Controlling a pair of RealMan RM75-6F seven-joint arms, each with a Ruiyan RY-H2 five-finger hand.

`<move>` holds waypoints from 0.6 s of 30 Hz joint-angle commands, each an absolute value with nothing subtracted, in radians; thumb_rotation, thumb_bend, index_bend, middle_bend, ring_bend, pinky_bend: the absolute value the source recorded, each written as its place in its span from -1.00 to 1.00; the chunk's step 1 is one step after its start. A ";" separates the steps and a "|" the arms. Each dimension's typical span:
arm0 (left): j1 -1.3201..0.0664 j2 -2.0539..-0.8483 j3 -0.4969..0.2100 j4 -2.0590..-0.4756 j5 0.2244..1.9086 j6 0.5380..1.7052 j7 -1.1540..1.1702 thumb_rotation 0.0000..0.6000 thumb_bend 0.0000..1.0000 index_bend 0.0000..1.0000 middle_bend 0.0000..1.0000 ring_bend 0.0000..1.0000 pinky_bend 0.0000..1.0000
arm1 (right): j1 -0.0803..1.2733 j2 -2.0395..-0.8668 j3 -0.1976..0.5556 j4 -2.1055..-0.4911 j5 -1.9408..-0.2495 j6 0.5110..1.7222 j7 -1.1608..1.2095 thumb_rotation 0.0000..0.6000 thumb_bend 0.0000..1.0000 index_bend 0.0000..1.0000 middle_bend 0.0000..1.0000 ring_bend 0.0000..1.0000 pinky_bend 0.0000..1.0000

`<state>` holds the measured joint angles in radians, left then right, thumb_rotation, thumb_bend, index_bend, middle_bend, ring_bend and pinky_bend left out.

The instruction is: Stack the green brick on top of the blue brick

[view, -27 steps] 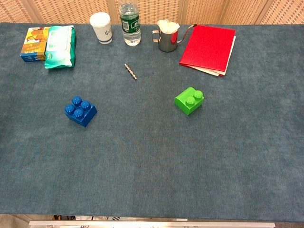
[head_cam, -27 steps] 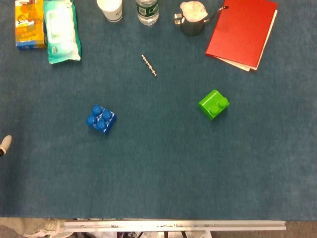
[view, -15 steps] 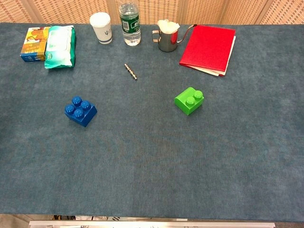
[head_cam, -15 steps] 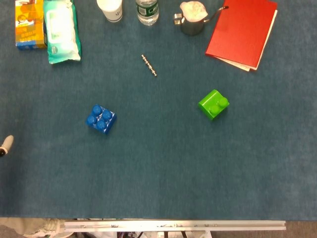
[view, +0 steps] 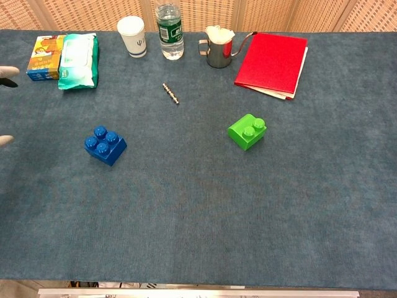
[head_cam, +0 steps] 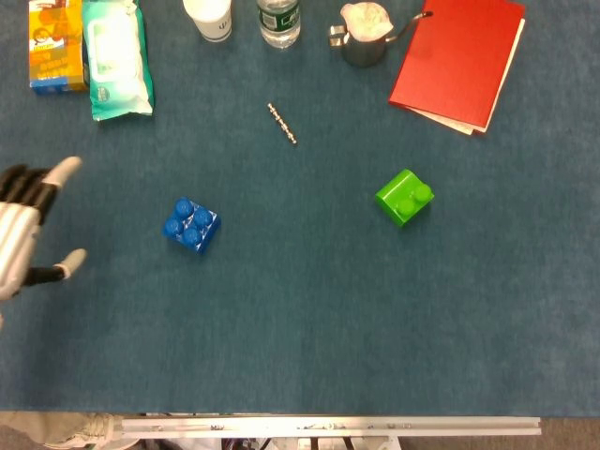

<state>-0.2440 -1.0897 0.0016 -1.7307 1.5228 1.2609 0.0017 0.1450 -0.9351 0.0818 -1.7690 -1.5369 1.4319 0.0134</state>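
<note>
The green brick (head_cam: 404,197) (view: 247,131) sits alone on the blue cloth, right of centre. Left of centre lies the blue brick (head_cam: 191,224) (view: 105,145), studs up. My left hand (head_cam: 28,234) (view: 6,105) reaches in from the left edge with its fingers spread and nothing in it, well left of the blue brick. Only two of its fingertips show in the chest view. My right hand appears in neither view.
Along the far edge stand an orange box (head_cam: 56,47), a wipes pack (head_cam: 117,61), a paper cup (head_cam: 208,17), a water bottle (head_cam: 278,21), a metal pitcher (head_cam: 364,36) and a red folder (head_cam: 459,58). A small bead chain (head_cam: 282,123) lies mid-table.
My left hand has come in from the left edge, moving right toward the blue brick, and now shows spread fingers. Both bricks stay put.
</note>
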 commanded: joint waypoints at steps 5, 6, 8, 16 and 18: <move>-0.357 -1.136 -0.008 -1.737 1.503 1.093 0.029 1.00 -0.57 -0.92 -0.64 -0.70 -0.82 | 0.145 -0.934 0.082 -1.767 -1.527 1.429 0.016 1.00 -0.87 -0.42 -0.28 -0.40 -0.09; -0.366 -1.148 -0.010 -1.734 1.499 1.080 0.035 1.00 -0.58 -0.92 -0.64 -0.70 -0.82 | 0.144 -0.934 0.082 -1.766 -1.526 1.429 0.016 1.00 -0.87 -0.42 -0.28 -0.40 -0.09; -0.387 -1.176 -0.015 -1.725 1.478 1.046 0.054 1.00 -0.62 -0.95 -0.64 -0.70 -0.82 | 0.143 -0.934 0.080 -1.766 -1.525 1.429 0.018 1.00 -0.87 -0.42 -0.28 -0.40 -0.09; -0.446 -1.296 -0.039 -1.671 1.405 0.982 0.157 1.00 -0.68 -1.00 -0.73 -0.72 -0.82 | 0.132 -0.931 0.074 -1.762 -1.516 1.434 0.027 1.00 -0.87 -0.42 -0.28 -0.40 -0.09; -0.458 -1.327 -0.045 -1.655 1.390 0.972 0.170 1.00 -0.68 -1.00 -0.76 -0.73 -0.82 | 0.130 -0.931 0.072 -1.760 -1.513 1.433 0.029 1.00 -0.87 -0.42 -0.28 -0.40 -0.09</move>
<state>-0.4444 -1.3060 -0.0375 -1.6706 1.4052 0.9839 0.1564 0.1297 -0.9307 0.0724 -1.7606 -1.5132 1.4333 0.0288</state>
